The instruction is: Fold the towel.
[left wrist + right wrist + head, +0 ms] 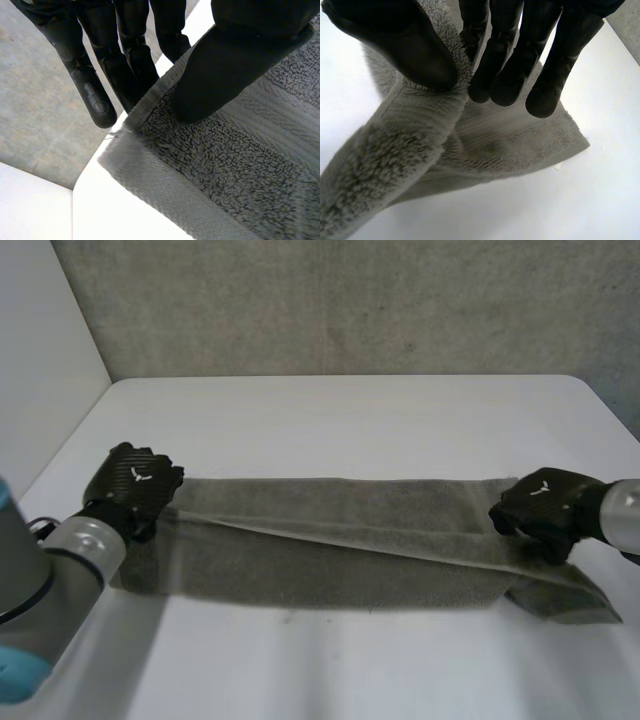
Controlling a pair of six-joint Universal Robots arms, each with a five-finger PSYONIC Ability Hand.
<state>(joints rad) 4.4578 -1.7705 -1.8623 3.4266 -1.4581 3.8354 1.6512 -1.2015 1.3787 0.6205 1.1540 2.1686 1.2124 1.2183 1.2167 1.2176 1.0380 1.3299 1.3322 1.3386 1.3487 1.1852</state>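
Note:
A grey towel [340,540] lies stretched in a long band across the white table [340,420], with its upper layer raised at both ends. My left hand [135,480] is at the towel's left end. In the left wrist view its thumb [225,65] presses on top of the towel [225,165] near a corner and its fingers [100,100] sit under the hem, pinching it. My right hand [545,505] is at the right end. There its thumb [405,45] and fingers [510,75] pinch an edge of the towel [420,150], and a lower corner trails out beyond the hand.
A grey wall [340,300] stands behind the table and a white panel [40,360] closes off the left side. The table's right edge [610,410] runs close to my right hand. Bare tabletop lies in front of and behind the towel.

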